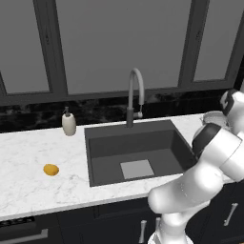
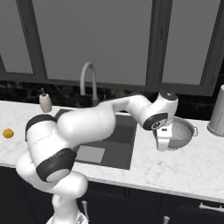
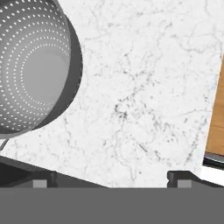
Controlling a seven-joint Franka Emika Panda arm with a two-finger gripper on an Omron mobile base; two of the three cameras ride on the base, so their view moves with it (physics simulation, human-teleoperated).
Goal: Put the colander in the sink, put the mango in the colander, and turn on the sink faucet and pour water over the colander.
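The colander (image 2: 182, 133) stands upright on the white marble counter, right of the sink (image 2: 120, 149). In the hand view the colander (image 3: 30, 65) lies at the upper left with its holed inside showing. My gripper (image 2: 162, 146) points down over the counter at the colander's near-left rim, and in the hand view the gripper (image 3: 111, 179) is open with bare marble between its fingertips. The mango (image 1: 51, 169) rests on the counter left of the sink (image 1: 135, 144), far from the gripper. Behind the basin rises the sink faucet (image 1: 136, 93); no water runs.
A cream soap bottle (image 1: 69, 124) stands at the back left of the sink. A grey cylinder (image 2: 217, 114) sits at the far right of the counter. The counter's edge (image 3: 212, 131) shows at the right of the hand view, with a wooden surface beyond it.
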